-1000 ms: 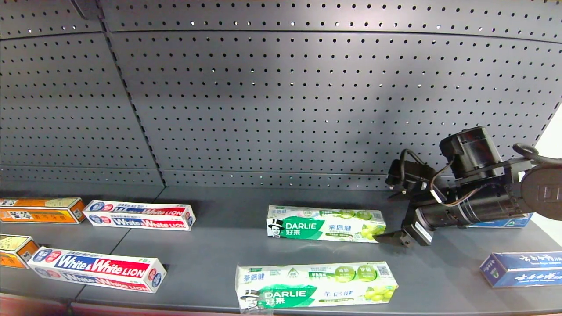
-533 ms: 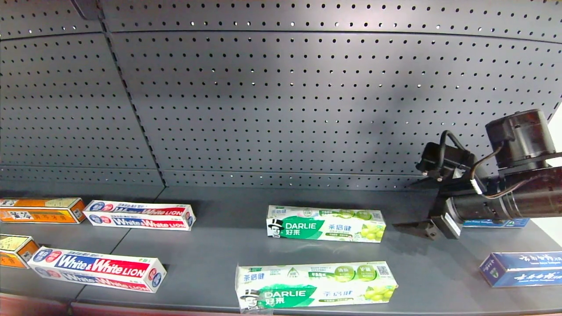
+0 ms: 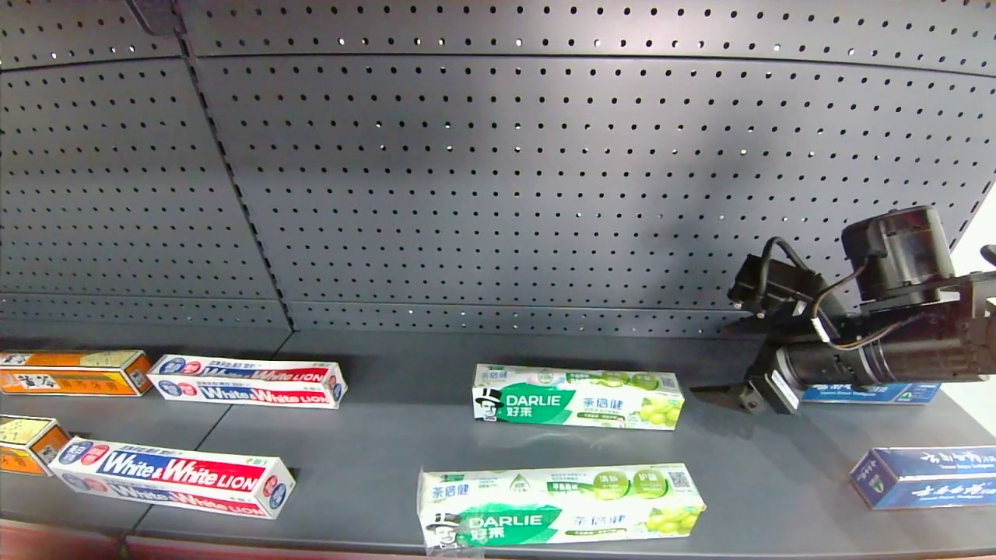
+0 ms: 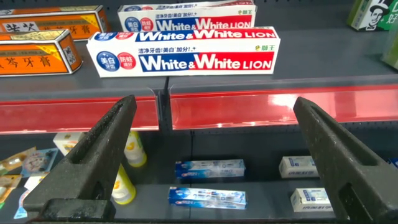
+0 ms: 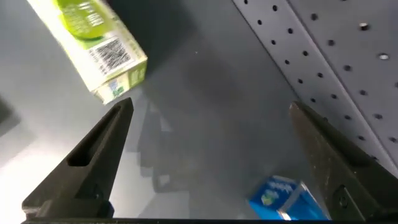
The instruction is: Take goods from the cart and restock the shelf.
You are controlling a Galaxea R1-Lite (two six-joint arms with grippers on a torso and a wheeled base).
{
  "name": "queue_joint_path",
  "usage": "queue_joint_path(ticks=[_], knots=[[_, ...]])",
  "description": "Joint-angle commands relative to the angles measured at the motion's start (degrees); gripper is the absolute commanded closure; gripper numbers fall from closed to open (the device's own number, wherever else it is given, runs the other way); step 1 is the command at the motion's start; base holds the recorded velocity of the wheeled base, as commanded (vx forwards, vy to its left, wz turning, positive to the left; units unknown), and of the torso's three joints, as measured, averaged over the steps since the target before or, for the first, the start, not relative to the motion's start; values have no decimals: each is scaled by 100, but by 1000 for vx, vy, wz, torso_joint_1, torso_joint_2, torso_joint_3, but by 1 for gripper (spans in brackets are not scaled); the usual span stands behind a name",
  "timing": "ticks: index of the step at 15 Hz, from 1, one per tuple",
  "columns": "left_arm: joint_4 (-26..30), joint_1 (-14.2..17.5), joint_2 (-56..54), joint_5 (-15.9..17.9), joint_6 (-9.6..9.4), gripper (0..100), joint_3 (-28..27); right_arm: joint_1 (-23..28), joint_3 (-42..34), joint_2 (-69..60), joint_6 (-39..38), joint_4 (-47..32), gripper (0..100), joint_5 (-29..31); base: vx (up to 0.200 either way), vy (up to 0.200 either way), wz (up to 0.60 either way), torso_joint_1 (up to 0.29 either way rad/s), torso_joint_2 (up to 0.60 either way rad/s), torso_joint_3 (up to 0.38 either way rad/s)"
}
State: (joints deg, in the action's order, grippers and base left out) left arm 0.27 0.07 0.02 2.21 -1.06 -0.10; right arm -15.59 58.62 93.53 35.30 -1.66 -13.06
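Shelf stock, cartons lying flat:
- green cartons: 2
- red-white-blue cartons: 2
- orange cartons: 2
- blue cartons: 2

Right gripper: jaws apart, empty, just beside the rear green carton's right end.

Left gripper: jaws apart, empty, facing the shelf's red edge strip.

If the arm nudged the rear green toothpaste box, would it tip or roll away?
Probably neither: the rear green toothpaste box lies flat on a broad face with square edges, so it should slide. The smooth shelf likely offers little grip. As a cardboard carton, it may dent if squeezed hard.
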Motion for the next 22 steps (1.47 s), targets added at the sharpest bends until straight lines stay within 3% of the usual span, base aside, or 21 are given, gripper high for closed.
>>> queue_joint_path(ticks=[1,18,22], knots=[[0,1,-2,-1,1,0,1,-49,-70,342,-24,104,0,14,0,0,0,0,0,0],[0,1,-2,-1,1,0,1,-137,-88,342,-32,254,0,5,0,0,0,0,0,0],[0,1,-2,-1,1,0,1,39,-88,-388,-314,1185,0,-4,0,0,0,0,0,0]])
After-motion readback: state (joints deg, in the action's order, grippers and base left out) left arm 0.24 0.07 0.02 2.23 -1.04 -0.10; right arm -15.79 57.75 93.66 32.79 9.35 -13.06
